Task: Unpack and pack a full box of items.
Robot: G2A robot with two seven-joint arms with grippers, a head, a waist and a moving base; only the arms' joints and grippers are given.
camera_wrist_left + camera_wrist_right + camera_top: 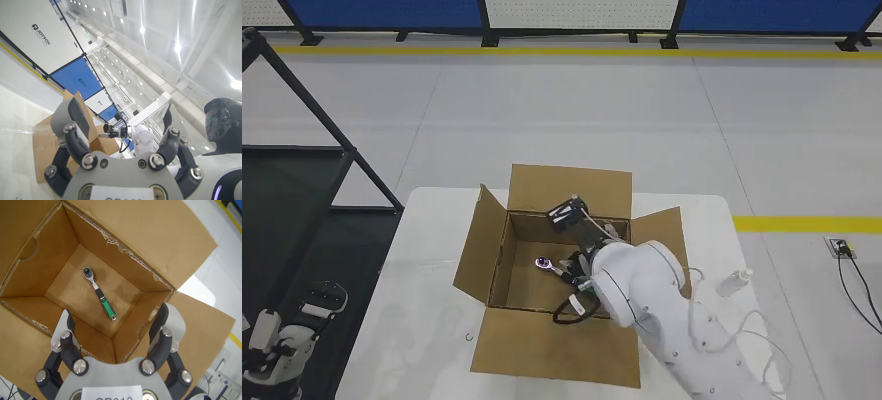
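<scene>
An open cardboard box (572,190) stands in the middle of the white table (432,300), all flaps folded out. On its floor lies a ratchet wrench (99,293) with a green and black handle, its head also seen from above (542,262). My right gripper (115,309) hangs open and empty over the box (56,256), well above the wrench; its arm (642,280) comes in over the box's near right corner. My left gripper (122,106) is open and empty, high beside the table, tilted up toward the ceiling, with the box (45,151) off to one side.
A small white bottle (735,283) stands on the table right of the box. A black metal frame (302,150) stands left of the table. Bare table lies left of the box and at the far right.
</scene>
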